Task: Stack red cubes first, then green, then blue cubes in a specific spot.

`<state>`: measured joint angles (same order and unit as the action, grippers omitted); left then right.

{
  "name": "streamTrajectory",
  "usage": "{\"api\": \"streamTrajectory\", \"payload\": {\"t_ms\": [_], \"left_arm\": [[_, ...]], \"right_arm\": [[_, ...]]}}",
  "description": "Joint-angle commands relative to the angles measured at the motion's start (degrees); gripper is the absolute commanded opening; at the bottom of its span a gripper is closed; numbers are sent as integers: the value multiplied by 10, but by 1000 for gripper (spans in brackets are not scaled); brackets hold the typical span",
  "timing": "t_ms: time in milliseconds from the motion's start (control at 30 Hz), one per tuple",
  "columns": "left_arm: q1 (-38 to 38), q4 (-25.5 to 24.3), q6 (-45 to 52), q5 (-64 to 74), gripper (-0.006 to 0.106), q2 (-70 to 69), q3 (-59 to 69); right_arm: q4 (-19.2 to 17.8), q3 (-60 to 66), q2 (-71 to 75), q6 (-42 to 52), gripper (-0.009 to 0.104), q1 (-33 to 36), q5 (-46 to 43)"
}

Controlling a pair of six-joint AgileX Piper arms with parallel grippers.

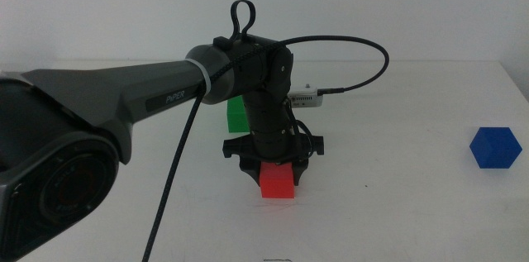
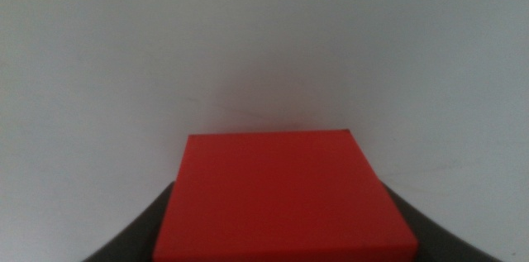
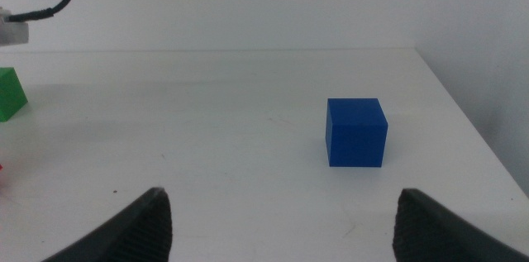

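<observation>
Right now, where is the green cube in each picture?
Middle view: the green cube sits near the picture's centre on the table, partly hidden behind the left arm, beyond the red cube.
Left wrist view: not in it; only the red cube between the left pincer's jaws shows.
Right wrist view: the green cube is cut off at the left edge.
Shared landmark: the blue cube shows in the middle and right wrist views.

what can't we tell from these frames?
- Green cube: partly behind the left arm in the middle view; cut by the edge in the right wrist view.
- Left tool: the red cube's top is partly hidden by the wrist in the middle view; in the left wrist view the cube fills the gap.
- Right tool: tips only, wide apart; absent from the middle view.
</observation>
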<state>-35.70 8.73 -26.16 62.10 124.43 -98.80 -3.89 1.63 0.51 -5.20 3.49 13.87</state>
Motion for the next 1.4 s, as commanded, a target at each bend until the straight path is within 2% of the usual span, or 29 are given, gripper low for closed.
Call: {"api": "streamTrajectory", "payload": {"t_ms": [0, 200, 333, 367, 433, 700, 1033, 1167, 1367], "left_arm": [[-2, 16, -8, 0, -2, -31, -18], [-2, 19, -8, 10, -1, -25, -17], [-2, 18, -8, 10, 7, -25, -17], [-2, 16, -7, 1, 76, -25, -17], [-2, 17, -5, 3, 94, -26, -17], [-1, -2, 10, 14, 94, -68, -17], [-1, -126, -24, 42, 94, -181, -19], [15, -176, -27, 38, 94, -167, -52], [40, -212, -26, -11, 94, -126, -108]], "right_arm": [[-7, -10, 13, 5, 91, -3, -40], [-7, -10, 13, 5, 91, -3, -40], [-7, -10, 13, 5, 91, -3, -41], [-7, -10, 13, 5, 91, -3, -41], [-7, -10, 13, 5, 91, -3, -41], [-7, -10, 13, 5, 91, -3, -41], [-7, -10, 13, 5, 91, -3, -41], [-7, -10, 13, 5, 91, -3, -41], [-7, -10, 13, 5, 91, -3, -41]]}}
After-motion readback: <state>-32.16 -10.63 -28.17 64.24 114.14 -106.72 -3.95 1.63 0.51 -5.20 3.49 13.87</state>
